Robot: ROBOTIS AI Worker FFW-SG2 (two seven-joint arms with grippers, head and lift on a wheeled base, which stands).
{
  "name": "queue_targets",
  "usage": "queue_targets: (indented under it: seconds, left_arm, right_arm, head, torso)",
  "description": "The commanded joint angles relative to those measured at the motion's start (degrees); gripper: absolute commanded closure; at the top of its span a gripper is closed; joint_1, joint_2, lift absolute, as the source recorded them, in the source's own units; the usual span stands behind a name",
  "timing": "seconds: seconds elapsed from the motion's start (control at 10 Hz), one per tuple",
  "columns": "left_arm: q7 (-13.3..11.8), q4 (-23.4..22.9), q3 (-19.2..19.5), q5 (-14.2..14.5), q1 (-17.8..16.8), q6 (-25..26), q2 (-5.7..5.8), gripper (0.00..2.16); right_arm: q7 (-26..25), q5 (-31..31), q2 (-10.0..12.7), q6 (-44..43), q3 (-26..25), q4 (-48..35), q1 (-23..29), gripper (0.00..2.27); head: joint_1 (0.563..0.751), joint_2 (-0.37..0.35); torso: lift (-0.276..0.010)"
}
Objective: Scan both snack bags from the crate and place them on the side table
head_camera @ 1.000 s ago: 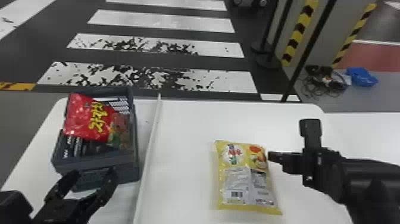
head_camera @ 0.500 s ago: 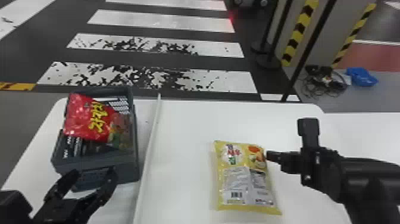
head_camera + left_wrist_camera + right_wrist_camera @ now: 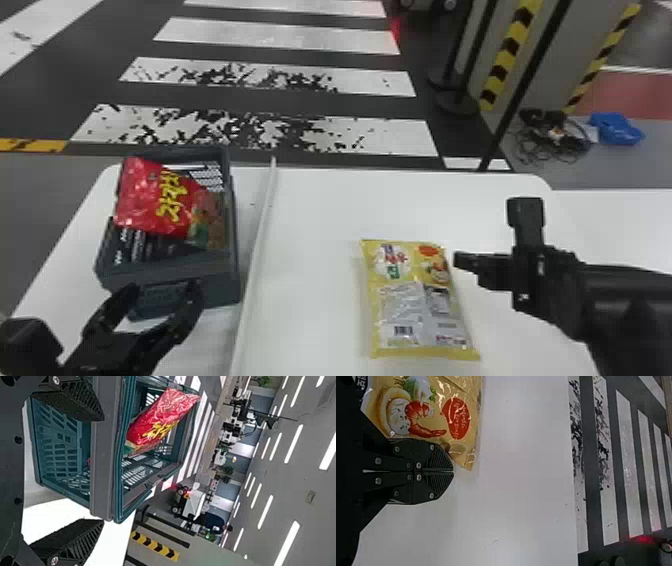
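- The left end effector [image 3: 162,290] is at the near end of the dark crate [image 3: 215,292], its two fingers spread wide, with nothing held between them.
- In the left wrist view the end effector [image 3: 89,469] has one finger on each side of the view, and a stretch of the crate's near end shows in the gap; whether either finger touches it, I cannot tell.
- The red snack bag [image 3: 145,200] is in the crate, slanted across the inside, its yellow lettering facing up.
- The yellow snack bag [image 3: 370,300] lies flat on the white tabletop [image 3: 310,225], outside the crate and well apart from it, with its barcode panel at the end nearer the robot.
- The right end effector [image 3: 457,260] is just beside the far right corner of the yellow snack bag, its fingers closed together and holding nothing; I cannot tell whether they touch the bag.
- A long white strip [image 3: 257,240] runs between the crate and the yellow snack bag.
- Beyond the tabletop, a crossing with worn white bars [image 3: 280,40] covers the dark floor.
- To the right stand yellow-and-black striped panels [image 3: 510,50], with tangled cables [image 3: 550,135] and a blue bundle [image 3: 617,127] on the floor.
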Motion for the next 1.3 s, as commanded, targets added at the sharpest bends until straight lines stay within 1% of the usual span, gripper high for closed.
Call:
queue_targets:
  seconds: [0.0,0.1,0.2,0.3,0.4,0.6,0.8,0.9,1.0,1.2]
  left_arm:
    - [0.0,0.2,0.1,0.0,0.0,0.0,-0.01,0.08]
    - [0.0,0.4,0.0,0.0,-0.2,0.0,-0.01,0.08]
    - [0.0,0.6,-0.2,-0.1,-0.4,0.0,-0.10,0.08]
    - [-0.1,1.0,-0.3,-0.1,-0.6,0.0,-0.19,0.08]
    - [-0.1,1.3,-0.2,0.0,-0.6,0.0,-0.10,0.08]
    - [-0.2,1.8,-0.1,0.2,-0.8,-0.2,-0.10,0.08]
    - [-0.2,2.6,-0.6,0.2,-1.5,-0.2,-0.10,0.08]
    - [-0.2,2.6,-0.6,0.2,-1.5,-0.2,-0.10,0.08]
    - [-0.2,2.7,-0.6,0.2,-1.5,-0.2,-0.10,0.08]
    - [-0.2,2.8,-0.7,0.2,-1.5,-0.2,-0.10,0.08]
  right_arm:
    - [-0.1,-1.1,-0.9,1.5,-2.3,-3.0,0.4,2.22]
    - [1.0,-5.8,-1.5,3.9,-4.9,-7.9,2.6,1.80]
    - [2.0,-7.3,-1.5,6.7,-6.6,-12.3,4.2,0.80]
    - [2.0,-6.6,-1.5,13.2,-7.7,-16.0,4.8,0.01]
    - [3.0,-5.5,-1.6,17.8,-9.2,-19.4,6.2,0.00]
    - [3.0,-2.7,-2.0,21.1,-11.4,-22.9,8.5,0.03]
    - [3.9,-0.4,-2.5,21.1,-12.9,-23.3,9.2,0.05]
    - [3.8,3.0,-2.8,18.5,-12.9,-22.9,9.2,0.05]
    - [4.0,4.1,-3.6,12.5,-12.9,-20.9,9.2,0.05]
    - [5.8,4.5,-5.4,1.1,-13.4,-15.0,8.8,0.05]
  head:
    - [0.695,-0.092]
    - [0.695,-0.107]
    - [0.695,-0.112]
    - [0.695,-0.110]
    - [0.695,-0.111]
    - [0.695,-0.134]
    - [0.695,-0.164]
    - [0.695,-0.185]
    - [0.695,-0.207]
    - [0.695,-0.243]
  torso:
    - [-0.095]
    - [-0.095]
    - [-0.095]
    - [-0.095]
    - [-0.095]
    - [-0.095]
    - [-0.095]
    - [-0.095]
    - [-0.095]
    - [-0.095]
